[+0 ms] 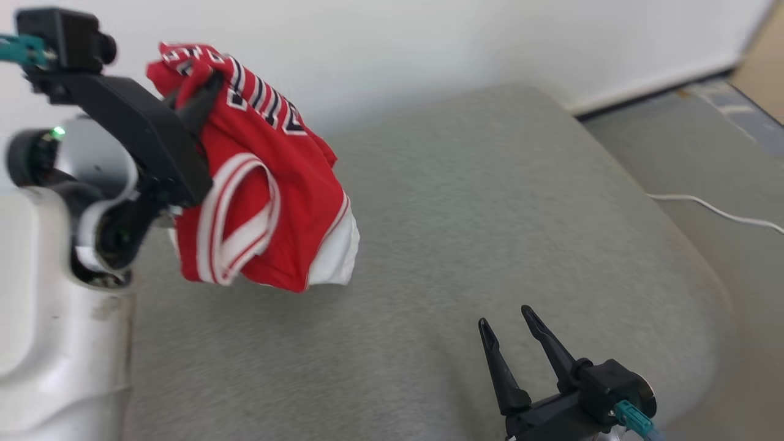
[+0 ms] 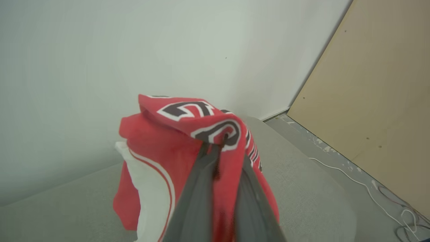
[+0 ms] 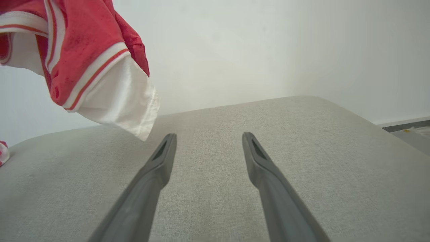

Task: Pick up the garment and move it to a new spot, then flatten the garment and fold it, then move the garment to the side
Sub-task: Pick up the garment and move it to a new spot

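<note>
Garment [image 1: 269, 184] red, white-trimmed, dark lettering, bunched, pinched by left gripper [image 1: 199, 92].

left gripper [image 2: 220, 143] tips: buried in garment [image 2: 158, 151] folds
lettering [image 1: 264, 101]: crumpled and blurred, unreadable
right gripper [image 1: 505, 315] base: cut off by bottom edge

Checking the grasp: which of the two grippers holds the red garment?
The left gripper, shut on the red garment above the grey cushion; the right gripper is open, empty.
</note>
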Controlling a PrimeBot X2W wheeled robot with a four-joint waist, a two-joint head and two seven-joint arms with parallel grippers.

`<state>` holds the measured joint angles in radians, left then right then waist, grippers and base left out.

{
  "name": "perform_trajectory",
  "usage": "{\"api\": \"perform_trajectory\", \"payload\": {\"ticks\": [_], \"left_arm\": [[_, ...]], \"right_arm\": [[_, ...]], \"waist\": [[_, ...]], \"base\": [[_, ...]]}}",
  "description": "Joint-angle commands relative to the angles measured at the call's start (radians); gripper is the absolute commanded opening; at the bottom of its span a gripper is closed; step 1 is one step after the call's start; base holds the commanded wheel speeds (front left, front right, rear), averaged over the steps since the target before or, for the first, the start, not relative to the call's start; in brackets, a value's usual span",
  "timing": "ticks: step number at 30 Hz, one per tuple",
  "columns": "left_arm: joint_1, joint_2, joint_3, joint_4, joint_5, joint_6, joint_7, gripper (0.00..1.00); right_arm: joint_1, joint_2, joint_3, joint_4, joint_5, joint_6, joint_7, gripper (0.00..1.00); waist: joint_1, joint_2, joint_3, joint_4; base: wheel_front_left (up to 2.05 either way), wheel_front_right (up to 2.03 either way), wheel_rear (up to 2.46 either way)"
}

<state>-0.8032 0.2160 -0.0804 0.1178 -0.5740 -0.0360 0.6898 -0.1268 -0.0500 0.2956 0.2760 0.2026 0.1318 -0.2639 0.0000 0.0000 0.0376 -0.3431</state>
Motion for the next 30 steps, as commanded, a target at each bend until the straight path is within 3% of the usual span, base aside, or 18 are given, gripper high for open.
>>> {"api": "perform_trajectory", "payload": {"ticks": [1, 7, 13, 14, 15, 24, 30], "left_arm": [[0.027, -0.014, 0.0, 0.03, -0.008, 0.004, -0.029, 0.0], [0.096, -0.007, -0.048, 0.14, 0.063, -0.01, -0.099, 0.0], [0.151, -0.035, -0.112, 0.293, 0.122, -0.023, -0.208, 0.03], [0.158, -0.043, -0.122, 0.316, 0.131, -0.025, -0.234, 0.32], [0.162, -0.053, -0.126, 0.334, 0.132, -0.024, -0.262, 1.0], [0.239, -0.129, -0.098, 0.374, 0.105, -0.016, -0.582, 1.0], [0.338, -0.105, -0.075, 0.324, 0.131, -0.005, -0.755, 1.0]], "right_arm": [[-0.017, 0.0, 0.006, -0.007, 0.013, -0.002, -0.001, 1.0], [-0.023, 0.0, 0.023, -0.013, 0.023, -0.002, -0.001, 1.0], [-0.019, 0.0, 0.011, -0.015, 0.007, -0.002, -0.001, 1.0], [-0.018, -0.001, 0.007, -0.013, 0.002, -0.002, -0.001, 1.0], [-0.019, -0.001, 0.009, -0.01, -0.001, -0.002, -0.001, 1.0], [0.004, -0.001, 0.005, 0.011, -0.023, -0.002, -0.001, 1.0], [0.023, -0.001, -0.034, 0.012, -0.062, -0.002, 0.001, 1.0]], "waist": [[0.0, 0.0, 0.081, -0.145], [0.0, 0.0, 0.108, -0.188], [0.0, 0.0, 0.118, -0.175], [0.0, 0.0, 0.115, -0.166], [0.0, 0.0, 0.112, -0.159], [0.0, 0.0, 0.04, -0.038], [0.0, 0.0, -0.014, 0.065]], "base": [[0.0, 0.0, 0.0], [0.0, 0.0, 0.0], [0.0, 0.0, 0.0], [0.0, 0.0, 0.0], [0.0, 0.0, 0.0], [0.0, 0.0, 0.0], [0.0, 0.0, 0.0]]}}
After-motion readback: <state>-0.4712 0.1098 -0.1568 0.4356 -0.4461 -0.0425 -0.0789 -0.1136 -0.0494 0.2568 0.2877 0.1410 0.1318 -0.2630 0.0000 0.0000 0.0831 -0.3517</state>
